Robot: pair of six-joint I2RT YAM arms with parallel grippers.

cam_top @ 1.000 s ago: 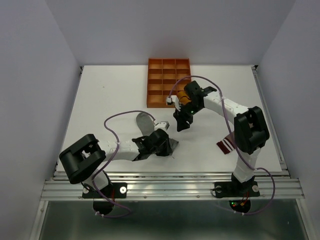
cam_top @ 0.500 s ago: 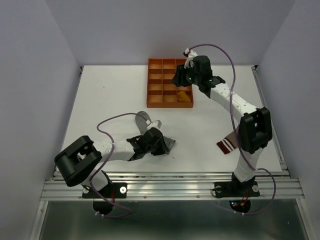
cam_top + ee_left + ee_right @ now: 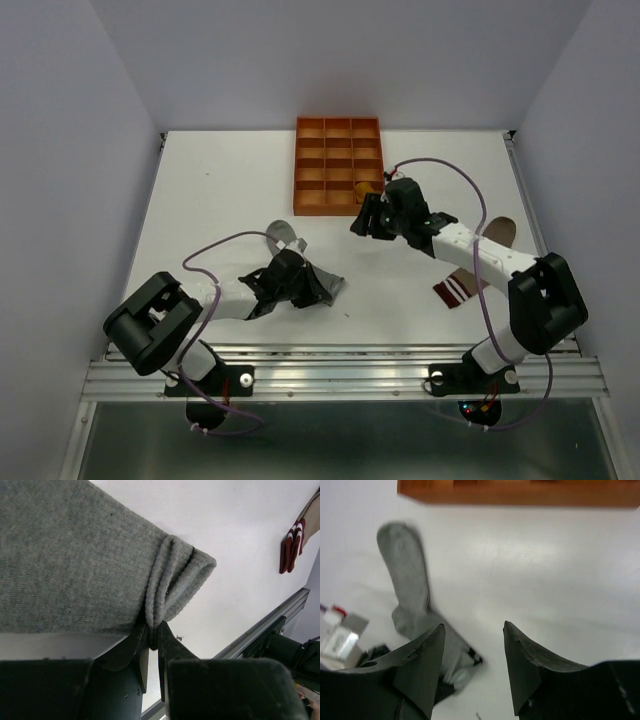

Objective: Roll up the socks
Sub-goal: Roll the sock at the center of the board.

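The grey sock [image 3: 322, 285] is laid out on the table [image 3: 200, 200] in front of the left arm, toe end pointed toward the tray [image 3: 298, 170], and its near end is doubled over into a thick fold. That fold is being pinched by the left gripper [image 3: 152, 630]. In the left wrist view the jaws are pressed almost together, with the folded knit caught between the tips. The grip is taken low and right at the edge, presumably so the fold can be turned over along the sock and a roll begun.

Over to the right gripper [image 3: 473, 627]: its jaws are spread and nothing is held between them. It is hung over bare table just in front of the tray, with the grey sock in sight ahead of it.

The yellow sock [image 3: 367, 188] is seen bunched in the compartment at the tray's near right corner, so that one may be judged dealt with. The brown sock [image 3: 455, 290] is left flat beside the right arm, striped cuff toward the table's front edge, not yet rolled.
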